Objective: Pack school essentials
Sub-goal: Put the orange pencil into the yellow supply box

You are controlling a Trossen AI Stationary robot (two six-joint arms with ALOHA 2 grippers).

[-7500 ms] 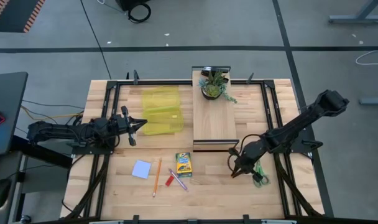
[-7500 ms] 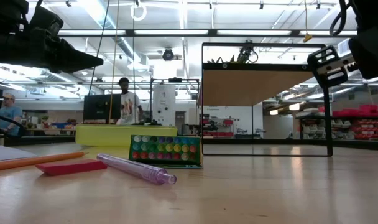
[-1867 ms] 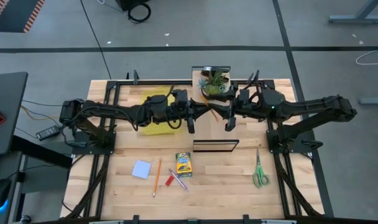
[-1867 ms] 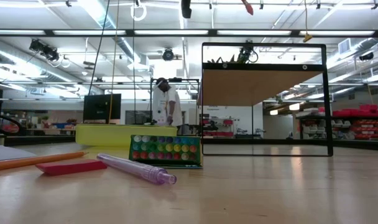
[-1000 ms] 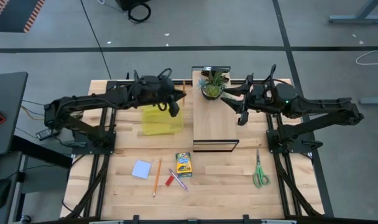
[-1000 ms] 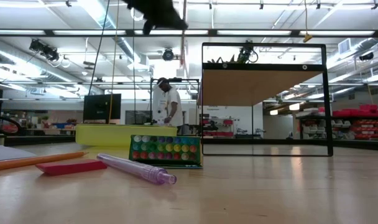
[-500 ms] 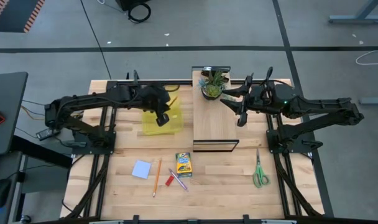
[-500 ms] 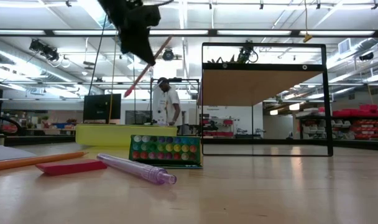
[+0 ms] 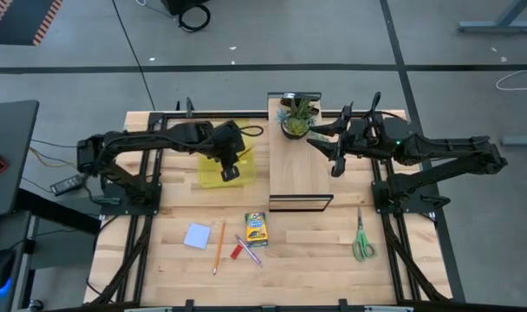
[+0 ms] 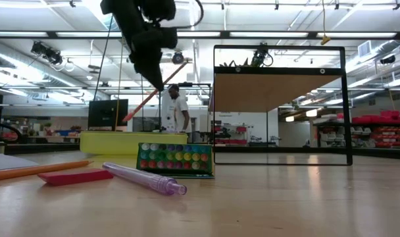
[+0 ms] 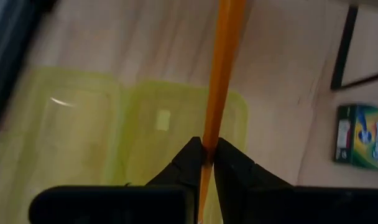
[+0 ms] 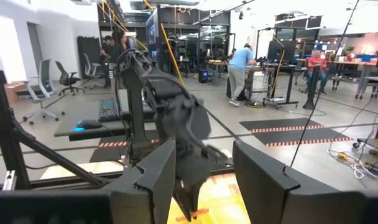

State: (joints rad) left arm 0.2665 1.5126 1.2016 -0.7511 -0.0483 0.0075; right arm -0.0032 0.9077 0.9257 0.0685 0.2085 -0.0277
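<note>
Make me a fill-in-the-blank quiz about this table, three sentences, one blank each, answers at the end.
1. The left claw is shut on an orange ______, held above the yellow-green case.
2. The potted plant stands on the wooden ______.
3. The scissors lie on the table with ______ handles.

Missing words: pencil; board; green

left arm (image 9: 151,139): I see matte black jointed links with a black cable looping near the wrist
right arm (image 9: 437,152): same black build, chunky rounded joints
left gripper (image 11: 205,155): two black wedge fingers
right gripper (image 12: 204,171): two broad, dark, flat-faced fingers
</note>
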